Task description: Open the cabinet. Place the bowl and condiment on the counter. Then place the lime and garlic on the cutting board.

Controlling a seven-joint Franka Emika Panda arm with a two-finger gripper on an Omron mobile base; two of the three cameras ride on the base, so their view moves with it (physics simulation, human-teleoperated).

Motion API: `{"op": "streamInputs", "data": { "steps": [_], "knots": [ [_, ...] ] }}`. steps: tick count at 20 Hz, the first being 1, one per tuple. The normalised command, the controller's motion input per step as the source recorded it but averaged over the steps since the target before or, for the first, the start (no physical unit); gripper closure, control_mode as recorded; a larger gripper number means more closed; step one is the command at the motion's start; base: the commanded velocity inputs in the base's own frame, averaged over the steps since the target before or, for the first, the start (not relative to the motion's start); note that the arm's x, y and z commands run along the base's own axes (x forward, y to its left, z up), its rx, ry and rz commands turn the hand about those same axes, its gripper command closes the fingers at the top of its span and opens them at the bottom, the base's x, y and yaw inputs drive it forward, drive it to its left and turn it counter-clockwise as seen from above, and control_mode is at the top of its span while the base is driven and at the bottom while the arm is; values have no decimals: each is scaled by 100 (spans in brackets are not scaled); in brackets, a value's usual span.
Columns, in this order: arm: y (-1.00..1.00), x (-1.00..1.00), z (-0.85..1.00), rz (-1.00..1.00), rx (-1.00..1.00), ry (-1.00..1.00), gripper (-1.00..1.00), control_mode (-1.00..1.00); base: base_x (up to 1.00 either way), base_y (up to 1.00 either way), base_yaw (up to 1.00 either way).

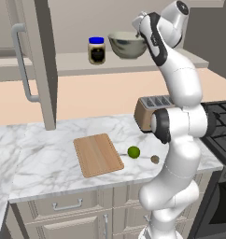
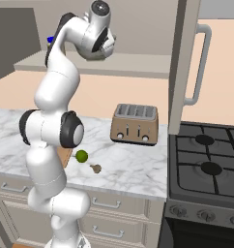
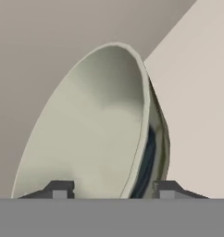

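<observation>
Hand view places the bowl (image 3: 86,134) directly ahead of my pincer (image 3: 114,189), its rim running between my two fingertips (image 3: 58,189): one tip sits inside the bowl and the other outside its wall. My jaws are wide open with the rim between them; the pads do not press on it yet.

Left base view shows the bowl (image 1: 126,44) resting upright on the shelf of the cabinet (image 1: 38,60), with my hand reaching in at its right rim. The condiment (image 1: 96,50) stands just beside the bowl on the same shelf, apart from it (blue lid on). The cabinet door is swung open, its long bar handle (image 1: 22,63) facing the camera.

Below, on the counter (image 1: 45,163), the cutting board (image 1: 97,154) lies flat and bare. The lime (image 1: 133,151) sits on the marble just beside the board's right edge, off the wood. The garlic (image 1: 155,159) lies near the lime, further right. A toaster (image 2: 135,124) stands behind them, and a stove (image 2: 206,164) adjoins the counter's right end.
</observation>
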Motion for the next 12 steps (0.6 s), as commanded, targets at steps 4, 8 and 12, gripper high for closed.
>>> {"op": "streamInputs", "data": {
  "steps": [4, 8, 12],
  "knots": [
    [0, 0, 0, 0, 0, 0, 100, -100, 0, 0, 0],
    [0, -5, 0, 0, 0, 0, 100, -100, 0, 0, 0],
    [-9, -42, 0, -1, 0, 0, 100, -100, 0, 0, 0]
  ]
}}
